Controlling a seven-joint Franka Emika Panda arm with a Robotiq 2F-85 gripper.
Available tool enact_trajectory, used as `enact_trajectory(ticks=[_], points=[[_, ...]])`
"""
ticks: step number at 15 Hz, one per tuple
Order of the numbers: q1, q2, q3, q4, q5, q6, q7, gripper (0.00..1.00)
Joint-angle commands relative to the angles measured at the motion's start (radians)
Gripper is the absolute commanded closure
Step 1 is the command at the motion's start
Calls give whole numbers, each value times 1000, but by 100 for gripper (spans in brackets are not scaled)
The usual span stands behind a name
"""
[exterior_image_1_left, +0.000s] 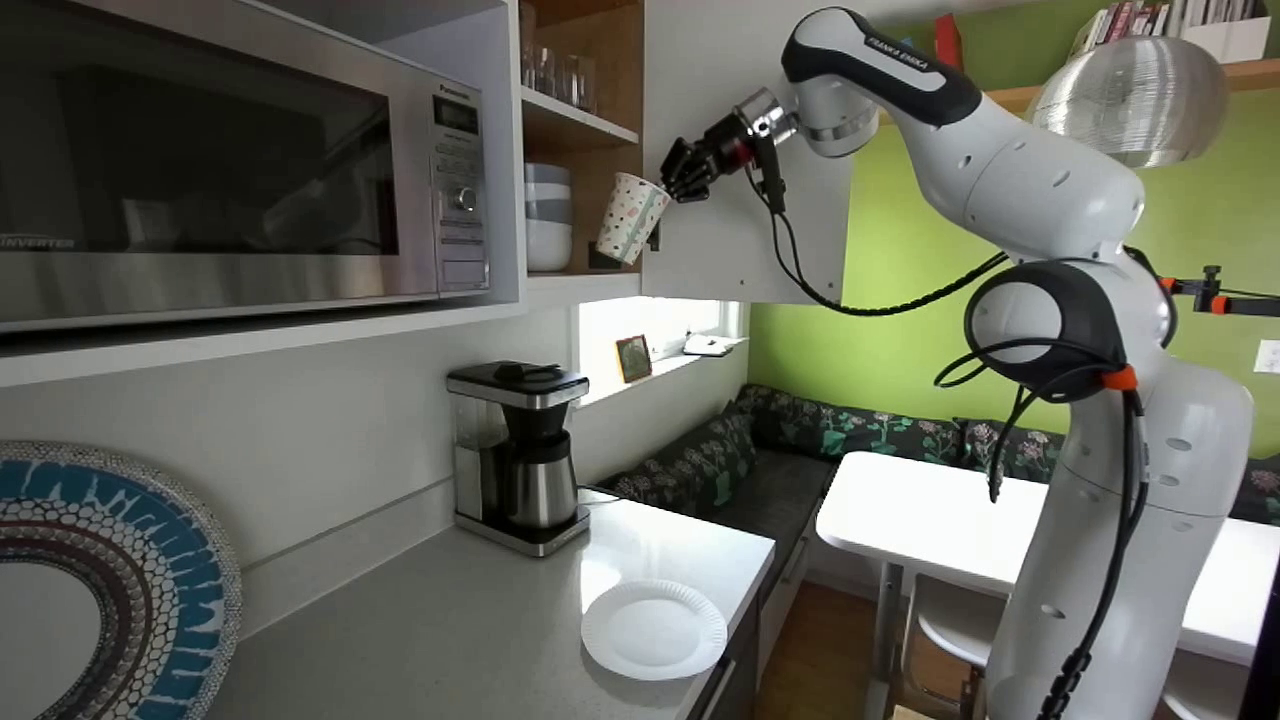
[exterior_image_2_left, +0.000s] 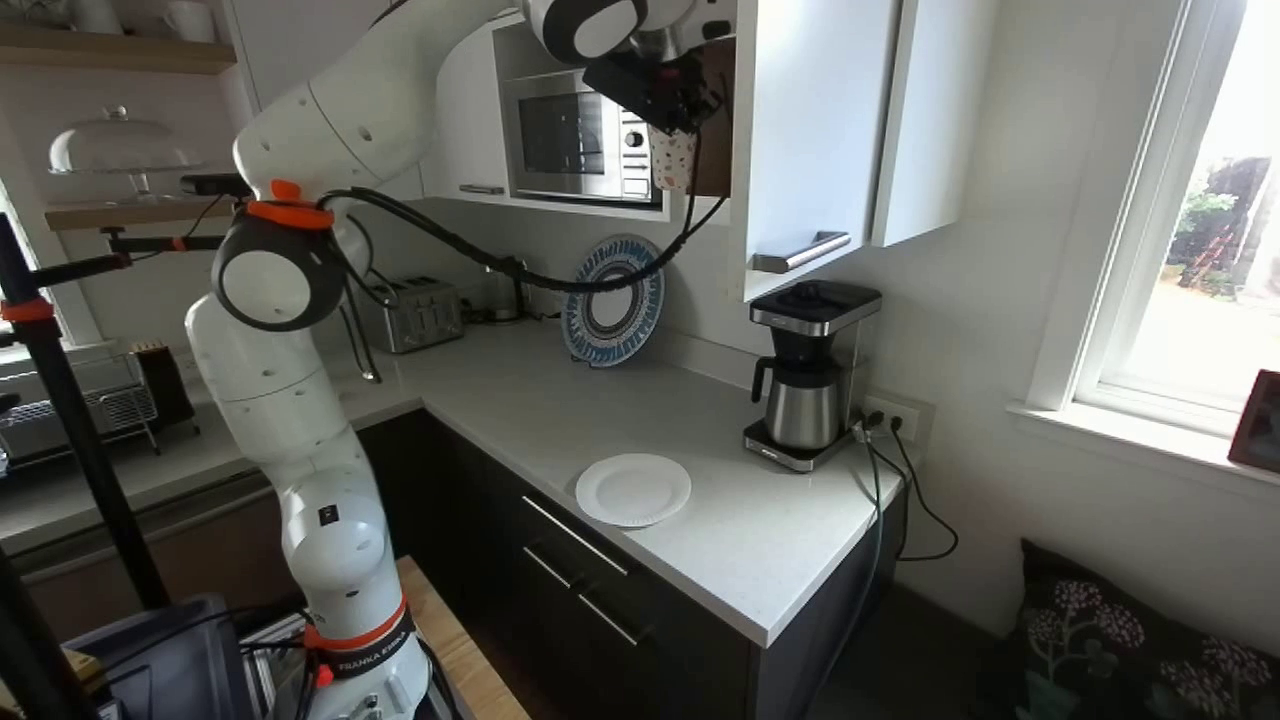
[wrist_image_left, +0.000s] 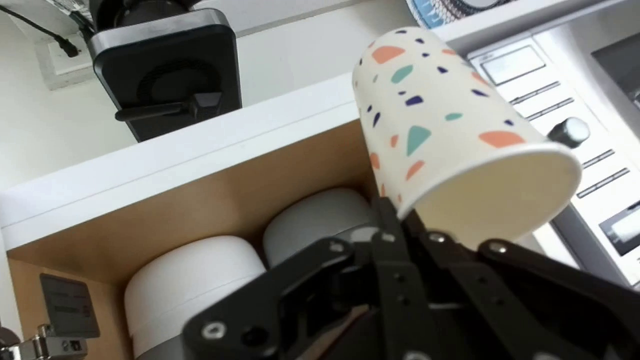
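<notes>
Since the patterned cup (wrist_image_left: 440, 107) looks like thin paper, probably light and easily crushed, its rim (wrist_image_left: 530, 147) seems the best hold, and the gripper (wrist_image_left: 400, 215) pinches it there, cup tilted midair near the front edge of the open cabinet (exterior_image_1_left: 583, 289).

One paper cup (wrist_image_left: 435, 110), perhaps two bowl stacks (wrist_image_left: 192, 280).

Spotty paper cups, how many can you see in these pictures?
1. The spotty cup hangs tilted near the open cupboard, with the gripper pinching its rim. Others could be hidden inside the cupboard.
</notes>
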Motion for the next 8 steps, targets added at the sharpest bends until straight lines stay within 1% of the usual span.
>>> enact_trajectory(ticks=[1, 4, 5, 6, 8], points=[[4, -165, 32, -246, -56, 13, -138, 99], [-10, -252, 50, -390, -112, 34, -235, 99], [-14, -277, 47, -433, -123, 30, -261, 99], [9, -296, 26, -469, -152, 44, -286, 99], [8, -338, 16, -553, -187, 70, -332, 99]])
